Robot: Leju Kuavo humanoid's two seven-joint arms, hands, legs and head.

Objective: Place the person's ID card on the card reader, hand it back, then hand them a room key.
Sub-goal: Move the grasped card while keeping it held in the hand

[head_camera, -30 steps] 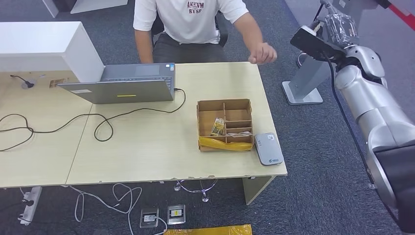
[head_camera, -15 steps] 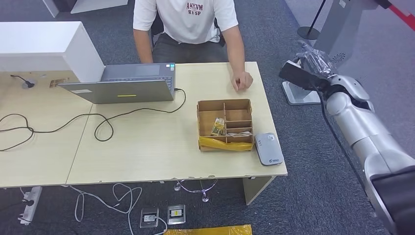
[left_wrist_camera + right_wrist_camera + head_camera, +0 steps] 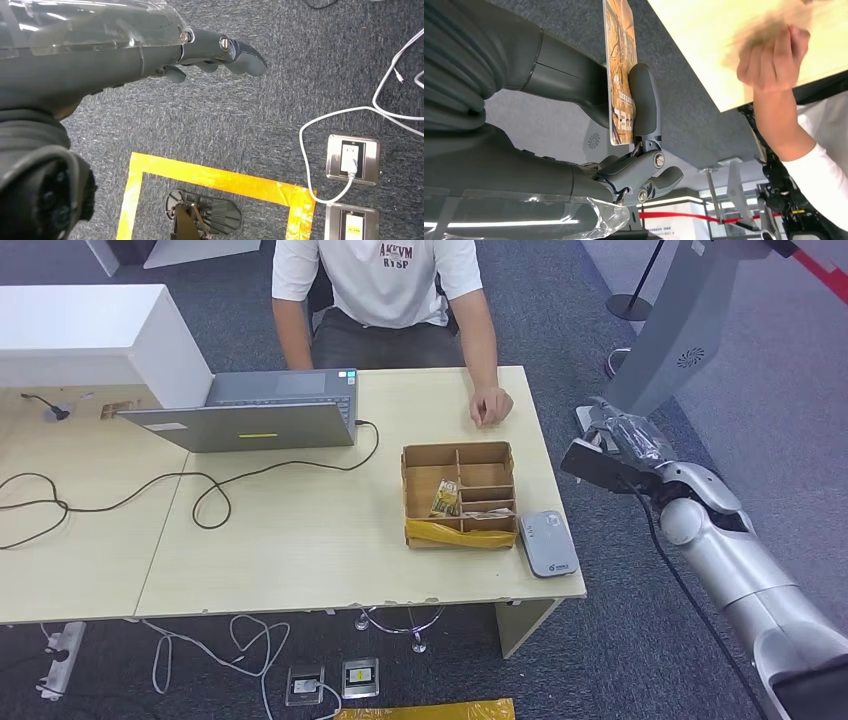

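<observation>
**A:** What's different from a second ago?

**B:** The right hand (image 3: 612,443) was raised high by the far right corner of the desk (image 3: 300,540), close to the person's lifted hand. It has since dropped and now hangs off the desk's right edge, level with the cardboard organiser box (image 3: 460,495). The person's hand (image 3: 491,406) has gone down too and rests on the desk near the far edge, just behind the box.

**B:** And in the right wrist view the ID card (image 3: 620,75) is pinched edge-on between the thumb (image 3: 644,102) and the other fingers, its printed face partly showing.

**A:** So the handover is done?

**B:** I'd judge so: the robot has the card and the person has let go. Next comes the card reader (image 3: 548,543), the small grey pad at the desk's near right corner, touching the box's right side. The hand is beyond the edge and farther back than the reader, so it has to come in over the edge and lay the card flat.

**A:** And the left hand (image 3: 150,50)?

**B:** Hanging over the carpet, near the yellow floor tape (image 3: 215,177), fingers loosely extended and apart, holding nothing.

**A:** Any risk?

**B:** The card sits upright in a thin pinch; tilting it flat could let it slip.
</observation>
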